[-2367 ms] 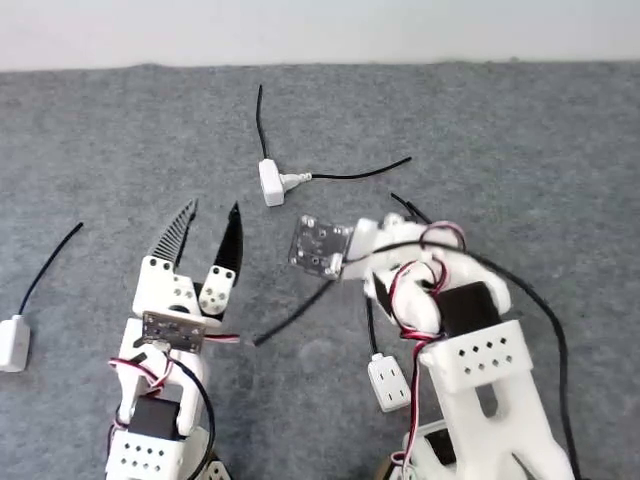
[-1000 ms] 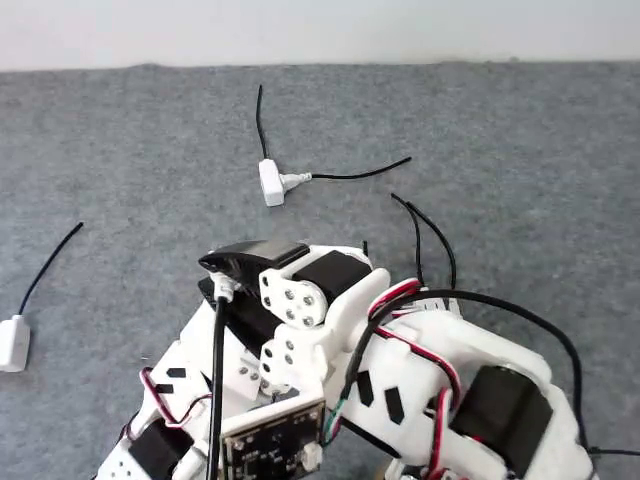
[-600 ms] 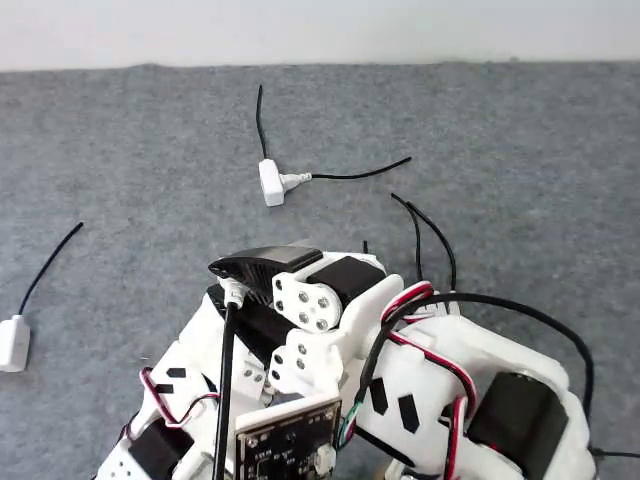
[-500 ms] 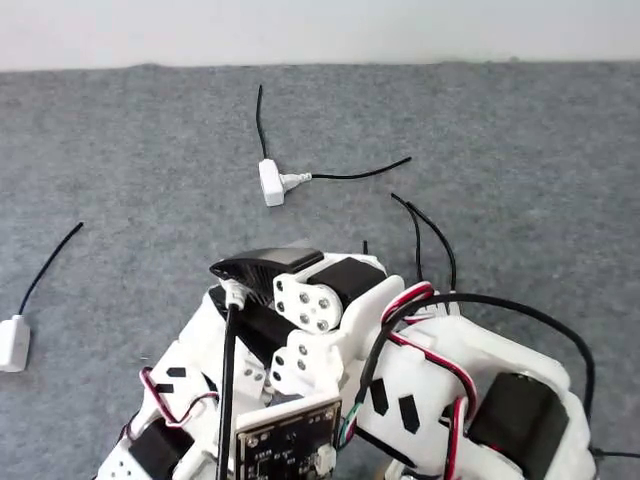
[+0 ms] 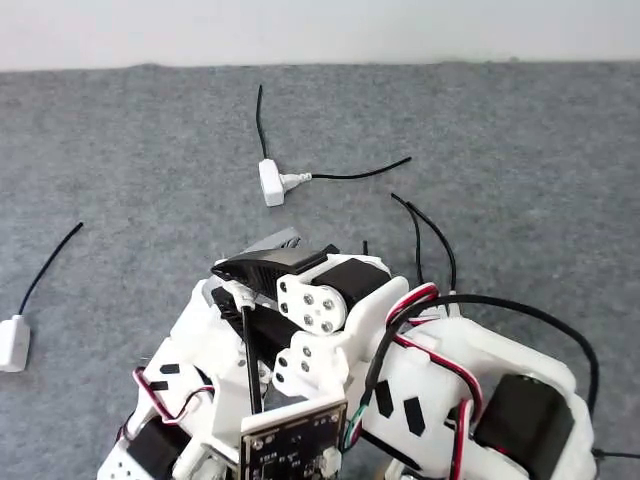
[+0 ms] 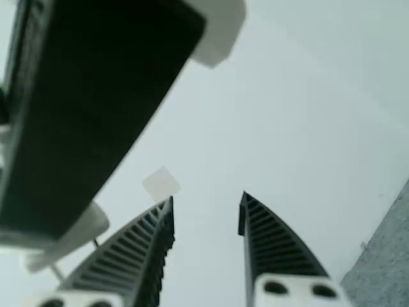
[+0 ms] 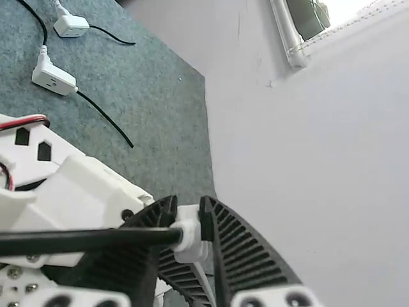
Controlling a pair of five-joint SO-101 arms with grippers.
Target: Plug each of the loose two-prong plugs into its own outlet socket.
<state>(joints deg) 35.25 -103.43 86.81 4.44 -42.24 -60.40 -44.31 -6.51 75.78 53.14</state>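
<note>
Right gripper (image 7: 188, 206): fingers clamped on a white plug (image 7: 189, 235). Its black cord (image 7: 83, 240) trails sideways out of the grip, and the fingertips point toward a pale wall (image 7: 307, 128).
Left gripper (image 6: 206, 199): fingers parted by a moderate gap with nothing between them, aimed upward at the same pale wall. A black-and-white arm part (image 6: 96, 102) looms close in front.
Arms (image 5: 330, 340): bunched together at the near edge of the worktop (image 5: 520, 140) in the high view. The held plug is raised above the surface, and its cord drops back between the arms.
Far socket (image 5: 270, 183): lies on the worktop beyond the arms. A second plug (image 5: 293, 180) is set end-on against its side, and thin black cords lead off from both. Whether that plug is fully seated cannot be told.
Left socket (image 5: 13, 343): a white block at the left edge of the worktop, well apart from the arms. Its cord runs away toward the back.
Loose cords (image 5: 430, 240): two black strands right of centre, running from open worktop in under the arms.
Worktop: grey and carpet-like, meeting the wall along the far side.
</note>
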